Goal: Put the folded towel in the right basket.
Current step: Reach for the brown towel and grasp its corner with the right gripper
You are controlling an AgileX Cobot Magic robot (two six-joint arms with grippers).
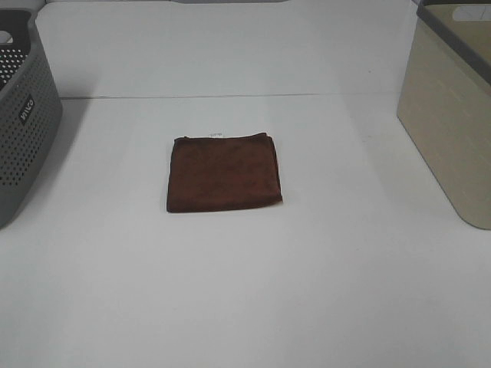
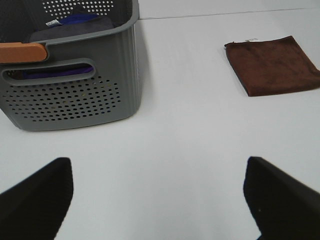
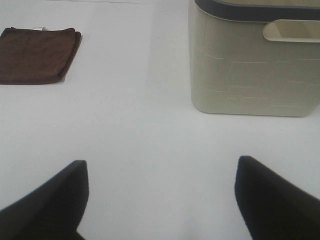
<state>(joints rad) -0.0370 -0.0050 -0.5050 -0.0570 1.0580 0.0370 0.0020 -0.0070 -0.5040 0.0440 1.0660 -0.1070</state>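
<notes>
A dark brown folded towel [image 1: 224,172] lies flat in the middle of the white table, with a small white tag at its far edge. It also shows in the left wrist view [image 2: 272,65] and in the right wrist view [image 3: 36,55]. The beige basket with a dark grey rim [image 1: 451,115] stands at the right edge of the table; the right wrist view shows its wall [image 3: 252,65]. My left gripper [image 2: 160,200] is open and empty above bare table. My right gripper [image 3: 160,197] is open and empty, apart from the towel and the basket. Neither arm shows in the exterior view.
A grey perforated basket [image 1: 23,123] stands at the left edge. In the left wrist view it [image 2: 75,95] holds blue and grey cloth and has an orange handle part. A seam crosses the table behind the towel.
</notes>
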